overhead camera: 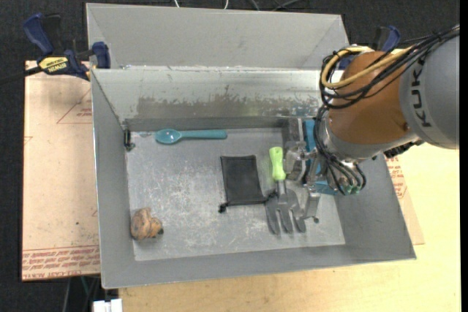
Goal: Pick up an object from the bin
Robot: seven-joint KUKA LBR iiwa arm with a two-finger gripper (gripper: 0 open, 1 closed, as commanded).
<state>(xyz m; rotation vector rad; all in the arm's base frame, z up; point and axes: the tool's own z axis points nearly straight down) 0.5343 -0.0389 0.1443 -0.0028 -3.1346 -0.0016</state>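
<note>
The thing nearest the pincer (298,214) is a short green-handled tool (276,163). It lies on the floor of the bin (219,88), toward the right end and about halfway between the far wall and the near one. From the pincer it lies just to the view's left and a little toward the far wall, close beside but not between the jaws. Its long axis runs roughly from the far wall toward the near wall, so a grasp would have to close across it, from the view's left to right. Below the handle sit some grey shapes, and I cannot make out which belong to the tool and which to the pincer. For the same reason I cannot tell whether the pincer is spread or pressed together, and nothing is plainly pinched in it.

A flat black rectangle (241,180) lies just beside the tool on its left. A teal spoon (190,134) lies crosswise along the far wall, well apart. A brown lump (146,224) sits in the near left corner, farthest of all.

The arm (431,99) comes in from the view's right. Its orange cover (365,109) and looped cables hang over the bin's right end, and the pincer points down, low to the floor. As I judge it, a small shift to the view's left would bring the pincer over the handle.
</note>
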